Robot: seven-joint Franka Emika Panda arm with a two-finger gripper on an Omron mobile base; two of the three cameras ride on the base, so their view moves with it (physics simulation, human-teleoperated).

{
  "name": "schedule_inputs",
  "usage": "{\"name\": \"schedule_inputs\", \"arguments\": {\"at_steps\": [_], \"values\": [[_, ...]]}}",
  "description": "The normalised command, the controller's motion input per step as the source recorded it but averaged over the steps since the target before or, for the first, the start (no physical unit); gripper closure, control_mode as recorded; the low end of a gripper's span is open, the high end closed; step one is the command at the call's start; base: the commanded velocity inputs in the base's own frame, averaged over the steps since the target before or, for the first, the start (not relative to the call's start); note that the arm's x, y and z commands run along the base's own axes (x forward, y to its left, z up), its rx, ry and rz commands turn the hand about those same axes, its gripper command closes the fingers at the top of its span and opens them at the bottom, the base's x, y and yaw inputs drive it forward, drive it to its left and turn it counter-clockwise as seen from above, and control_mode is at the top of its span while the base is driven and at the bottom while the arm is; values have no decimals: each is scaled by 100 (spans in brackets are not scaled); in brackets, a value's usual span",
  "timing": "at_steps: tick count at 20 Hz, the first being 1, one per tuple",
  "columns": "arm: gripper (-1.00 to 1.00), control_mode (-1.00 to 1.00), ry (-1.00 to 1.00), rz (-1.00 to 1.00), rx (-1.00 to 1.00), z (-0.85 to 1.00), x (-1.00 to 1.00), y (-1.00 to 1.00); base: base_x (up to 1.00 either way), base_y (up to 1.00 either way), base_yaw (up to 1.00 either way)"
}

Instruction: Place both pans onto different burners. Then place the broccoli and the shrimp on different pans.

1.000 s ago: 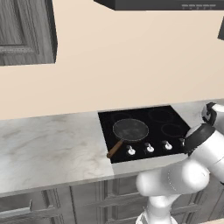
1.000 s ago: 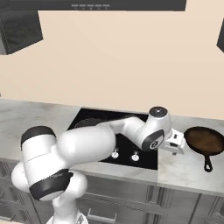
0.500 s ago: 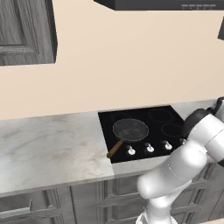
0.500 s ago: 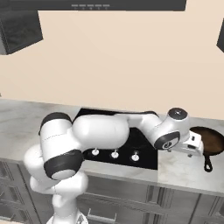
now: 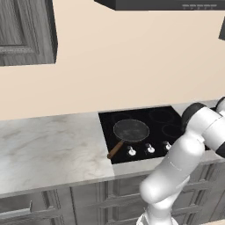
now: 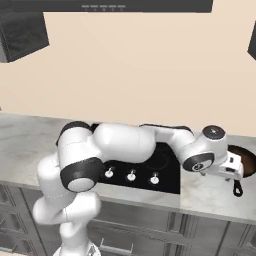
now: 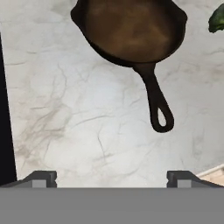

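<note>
- Dark grey pan [image 5: 131,130] with the long wooden handle sits on the front-left burner of the black cooktop [image 5: 176,115]; its handle runs out over the cooktop's front-left corner toward the marble desk [image 5: 48,145]. You can count 1 of 2 pans as placed.
- Brown pan [image 7: 129,29] lies flat on the desk to the right of the cooktop, well apart from the first pan. In the hand view its short dark handle [image 7: 156,104] points down toward the camera and ends in a hanging loop.
- Gripper [image 6: 232,169] hangs just above that pan's handle side in the right base view. The jaws stand spread as wide as they go, pinching nothing; both tips show at the bottom of the hand view with bare marble between them.
- A green piece at the hand view's top right edge, probably the broccoli [image 7: 217,18], lies on the desk just beside the brown pan, not touching it.
- Handling, your judgement: the brown pan looks like cast iron, so treat it as heavy, rigid and front-weighted. A hold far out at the loop would likely let the bowl sag or twist.
- Suggest you take the handle on its straight stretch between bowl and loop, jaws across its width, hand rolled to match the handle's slight slant.
- Risk: the handle is narrow and smooth, so a shallow pinch may slip. Centre it before closing.
</note>
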Motion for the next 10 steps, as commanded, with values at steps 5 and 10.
{"name": "schedule_inputs", "arguments": {"at_steps": [5, 10], "values": [[-100, -100, 0, 2, 0, -4, 0, -22, 0, 0, 0], [-100, -100, 0, 2, 0, -2, 0, -20, 0, 0, 0]]}}
